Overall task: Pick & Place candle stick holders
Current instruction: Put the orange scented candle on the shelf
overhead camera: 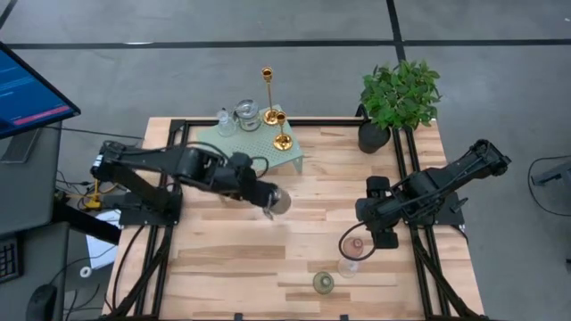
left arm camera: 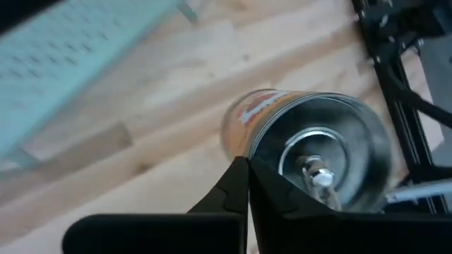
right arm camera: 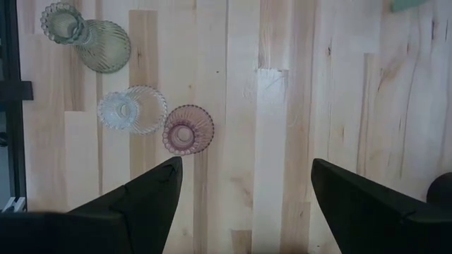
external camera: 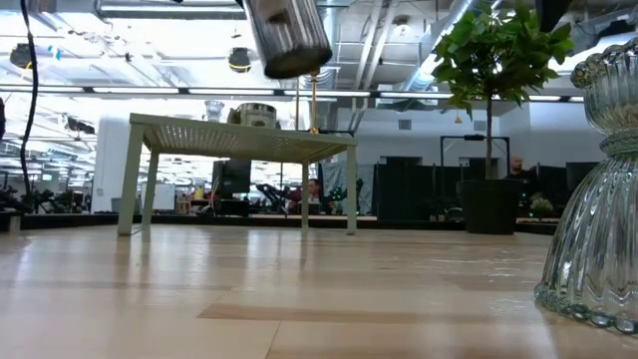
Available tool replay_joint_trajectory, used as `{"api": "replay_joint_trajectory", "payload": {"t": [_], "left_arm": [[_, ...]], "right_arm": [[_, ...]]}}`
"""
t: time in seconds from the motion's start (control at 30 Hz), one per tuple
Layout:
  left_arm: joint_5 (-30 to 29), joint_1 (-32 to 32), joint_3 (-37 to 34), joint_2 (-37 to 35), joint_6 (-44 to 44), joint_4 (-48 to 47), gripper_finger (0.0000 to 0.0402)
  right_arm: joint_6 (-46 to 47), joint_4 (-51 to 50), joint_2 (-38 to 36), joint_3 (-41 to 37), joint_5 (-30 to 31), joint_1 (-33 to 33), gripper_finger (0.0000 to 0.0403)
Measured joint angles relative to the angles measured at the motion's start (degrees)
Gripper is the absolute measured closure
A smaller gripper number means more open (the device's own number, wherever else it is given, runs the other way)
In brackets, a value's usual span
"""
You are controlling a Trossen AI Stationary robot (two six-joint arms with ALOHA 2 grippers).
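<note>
My left gripper [overhead camera: 268,204] is closed on the rim of a silvery metal cup [overhead camera: 279,202], one finger inside the wall and one outside, the cup carried roughly upright in mid-air above the table [overhead camera: 232,259], just in front of the mint-green rack [overhead camera: 299,157]. In my wrist view the cup [left arm camera: 318,152] shows its open mouth, with a small spike or screw at the bottom. It looks thin-walled and light, stiff, but smooth metal, so I judge it could twist in a rim pinch; a steady squeeze and a slow move seem wise. On the rack stand the tall gold candlestick [overhead camera: 267,85], the short gold candlestick [overhead camera: 282,129] and clear glass holders [overhead camera: 237,117]. My right gripper [right arm camera: 244,190] hangs wide open and empty over the right front of the table, near the pink glass holder [right arm camera: 188,130], the clear ribbed one [right arm camera: 131,111] touching it, and the greenish glass holder [right arm camera: 90,37] beyond. Those are rigid, slick and breakable; I'd take each across the narrow neck or rim, not the flared ribbed skirt. The potted plant [overhead camera: 398,98] sits at the far right corner.
</note>
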Motion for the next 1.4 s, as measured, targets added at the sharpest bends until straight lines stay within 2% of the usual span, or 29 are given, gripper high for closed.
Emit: {"api": "replay_joint_trajectory", "payload": {"t": [0.17,0.47,0.77,1.03,1.4], "left_arm": [[-2.1,4.4,4.0,-0.1,3.1,-6.4,0.0401],[-2.2,16.7,5.0,0.0,12.3,-8.4,0.0401],[2.7,27.1,5.0,1.3,19.3,-9.4,0.0401],[4.8,29.9,5.0,5.6,24.5,-9.6,0.0401],[4.6,33.0,5.0,5.7,26.7,-9.3,0.0401]], "right_arm": [[-0.2,0.4,0.0,0.0,0.1,0.0,0.0099],[-0.6,0.8,0.0,0.0,0.2,0.0,0.0099],[-0.5,1.3,0.0,0.0,0.2,0.0,0.0099],[-0.5,1.7,0.0,0.0,0.2,0.0,0.0099],[-0.5,2.0,0.0,0.0,0.0,0.0,0.0099]]}}
